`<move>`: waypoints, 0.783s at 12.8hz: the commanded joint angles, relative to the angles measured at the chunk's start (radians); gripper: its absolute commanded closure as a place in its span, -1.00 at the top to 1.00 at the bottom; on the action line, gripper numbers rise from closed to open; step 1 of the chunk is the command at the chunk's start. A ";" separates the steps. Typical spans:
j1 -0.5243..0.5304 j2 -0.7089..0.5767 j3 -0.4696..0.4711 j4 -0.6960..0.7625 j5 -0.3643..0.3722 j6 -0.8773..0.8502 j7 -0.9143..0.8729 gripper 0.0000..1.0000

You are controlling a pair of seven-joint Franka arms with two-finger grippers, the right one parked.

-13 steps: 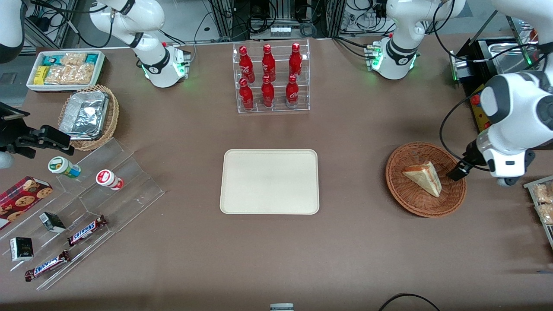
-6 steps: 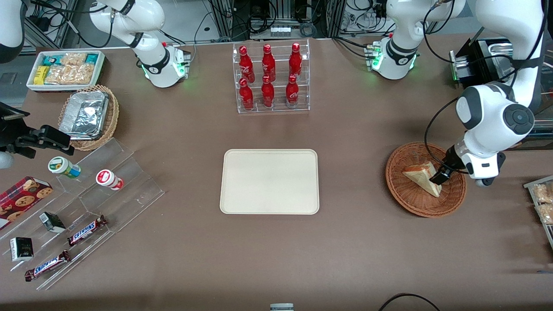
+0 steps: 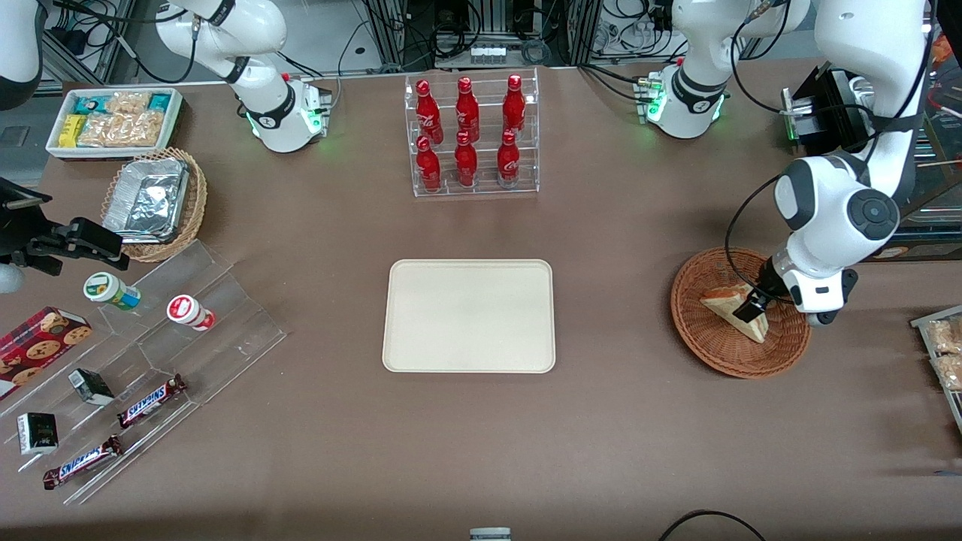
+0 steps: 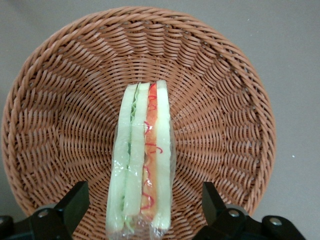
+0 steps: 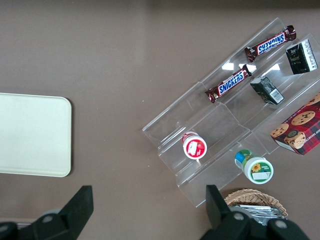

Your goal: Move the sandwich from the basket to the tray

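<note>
We position our hand (image 4: 142, 210) open over the basket (image 3: 740, 312), one finger (image 4: 75, 202) on each side of the sandwich (image 4: 142, 160), not touching it. The sandwich lies in the basket, toward the working arm's end of the counter (image 3: 639, 421). The tray (image 3: 469, 315) sits mid-counter, well apart.

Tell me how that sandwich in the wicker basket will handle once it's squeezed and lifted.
The sandwich stands on edge in the basket, between the open end effector fingers. Its layered bread looks soft, so a hard squeeze would probably crush it. The glossy clear wrap may be slippery. It likely weighs little, yet being narrow and upright, it could tip if nudged.
</note>
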 commanded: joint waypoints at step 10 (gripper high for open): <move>-0.012 -0.026 -0.002 -0.011 -0.011 0.020 -0.007 -0.75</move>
